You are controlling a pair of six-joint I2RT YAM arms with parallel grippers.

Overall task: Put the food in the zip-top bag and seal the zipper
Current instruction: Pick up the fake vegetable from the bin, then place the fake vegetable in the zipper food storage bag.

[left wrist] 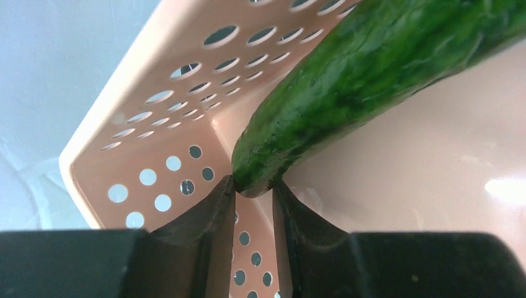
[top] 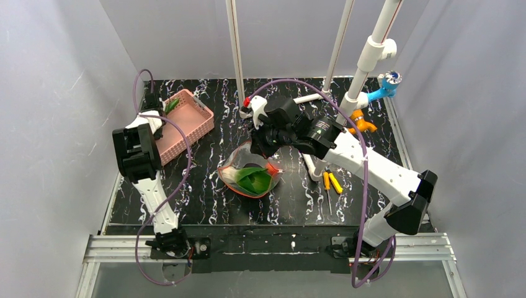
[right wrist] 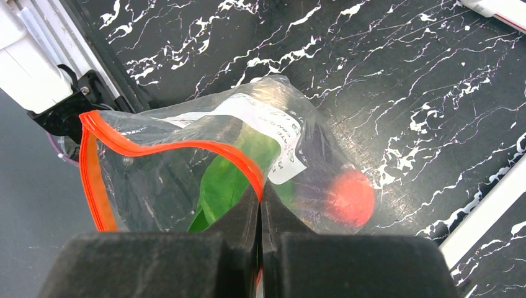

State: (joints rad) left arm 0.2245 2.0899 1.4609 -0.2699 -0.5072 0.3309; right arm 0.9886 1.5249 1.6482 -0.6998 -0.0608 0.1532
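Note:
The slim green cucumber [left wrist: 372,81] lies in the pink perforated basket [top: 189,124], and my left gripper [left wrist: 254,183] is shut on its near tip, close to a basket corner [left wrist: 155,81]. The gripper shows in the top view [top: 153,105] at the basket's far left. My right gripper [right wrist: 260,189] is shut on the red-orange zipper [right wrist: 186,148] of the clear zip-top bag [right wrist: 149,186], holding the mouth open above the table [top: 263,149]. Inside the bag are the green bok choy [right wrist: 223,180], the dark eggplant [right wrist: 316,155] and the orange-red tomato [right wrist: 350,197].
Two yellow-handled tools [top: 330,182] lie right of the bag [top: 248,180]. White pipes [top: 338,43] rise at the back, with orange [top: 361,121] and blue [top: 387,84] fittings at the right. Grey walls close both sides.

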